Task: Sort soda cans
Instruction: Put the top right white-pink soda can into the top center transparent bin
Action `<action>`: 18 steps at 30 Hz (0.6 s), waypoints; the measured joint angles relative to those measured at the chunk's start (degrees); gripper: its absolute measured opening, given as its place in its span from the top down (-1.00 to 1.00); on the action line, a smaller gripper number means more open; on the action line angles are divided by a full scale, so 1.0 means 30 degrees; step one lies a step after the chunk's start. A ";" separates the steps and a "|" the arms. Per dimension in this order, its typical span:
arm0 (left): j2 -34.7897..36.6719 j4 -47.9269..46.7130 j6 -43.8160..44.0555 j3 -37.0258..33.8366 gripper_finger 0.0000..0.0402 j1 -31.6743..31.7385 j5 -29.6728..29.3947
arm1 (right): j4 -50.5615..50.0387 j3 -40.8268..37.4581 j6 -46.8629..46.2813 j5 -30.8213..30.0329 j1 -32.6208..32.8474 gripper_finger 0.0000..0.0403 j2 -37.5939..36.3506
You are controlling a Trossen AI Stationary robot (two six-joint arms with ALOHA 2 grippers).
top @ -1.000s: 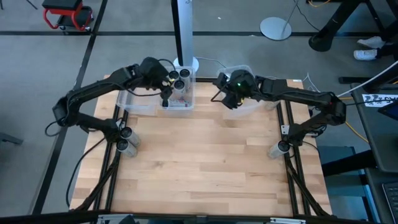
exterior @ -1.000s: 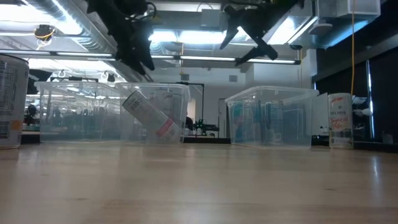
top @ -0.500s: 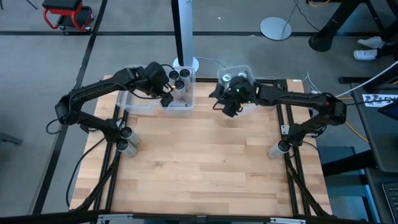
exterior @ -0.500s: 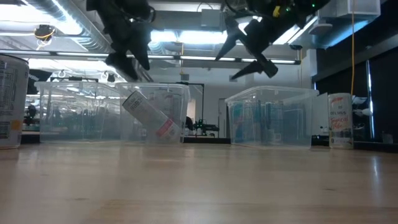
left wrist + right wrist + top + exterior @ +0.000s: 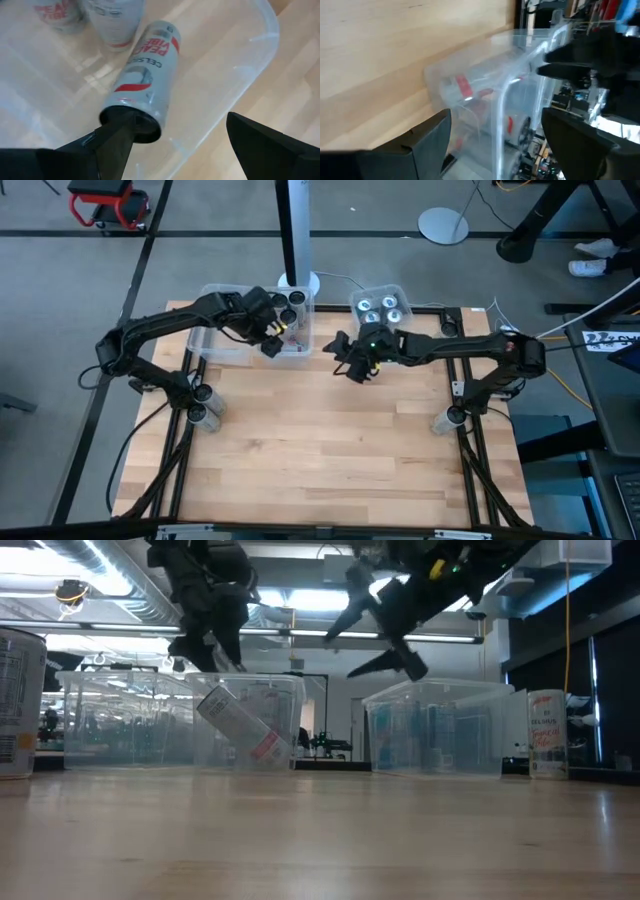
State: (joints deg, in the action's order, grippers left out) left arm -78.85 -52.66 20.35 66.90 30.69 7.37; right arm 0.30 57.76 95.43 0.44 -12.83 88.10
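A clear bin (image 5: 225, 330) at the far left holds soda cans: two stand upright (image 5: 288, 307) and a silver one with red print (image 5: 145, 75) leans tilted inside its right end (image 5: 240, 725). My left gripper (image 5: 180, 150) hangs open just above that tilted can (image 5: 272, 343). It points steeply down, with one finger over the can's raised end and no touch showing. A second clear bin (image 5: 403, 292) at the far right holds several upright cans (image 5: 378, 310). My right gripper (image 5: 345, 365) hovers open over bare wood between the bins, aimed at the left bin (image 5: 485, 100).
Two more cans stand at the table's left edge and two (image 5: 547, 735) at its right edge. The near half of the wooden table (image 5: 330, 450) is bare. A white post (image 5: 295, 230) rises behind the bins.
My right gripper has come down and moved off the right bin toward the table's near-left, uncovering the cans there, and now hangs over the wood between the bins. My left gripper has sunk a little toward the left bin and rolled. Both have stayed open.
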 joint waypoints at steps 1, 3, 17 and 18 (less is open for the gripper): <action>0.0000 -0.0154 0.0058 0.0020 -0.50 0.0004 -0.0011 | 0.0087 -0.0032 -0.0125 -0.0130 -0.0030 -0.53 0.0293; 0.0000 -0.0693 0.0183 0.0020 -0.50 0.0030 -0.0018 | 0.0459 -0.0111 -0.0180 -0.0371 -0.0116 -0.53 0.0887; -0.0844 -0.0722 0.0440 0.0061 -0.50 0.0033 -0.0106 | 0.4511 -0.0036 -0.0864 -0.3005 -0.0121 -0.53 0.3497; -0.0917 -0.0721 0.0431 0.0061 -0.50 0.0033 -0.0074 | 0.4778 -0.0036 -0.0952 -0.3025 -0.0121 -0.53 0.3566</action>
State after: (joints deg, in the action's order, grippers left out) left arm -81.60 -54.82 21.64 67.08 30.79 7.14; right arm 14.63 57.65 92.57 -8.64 -13.19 98.80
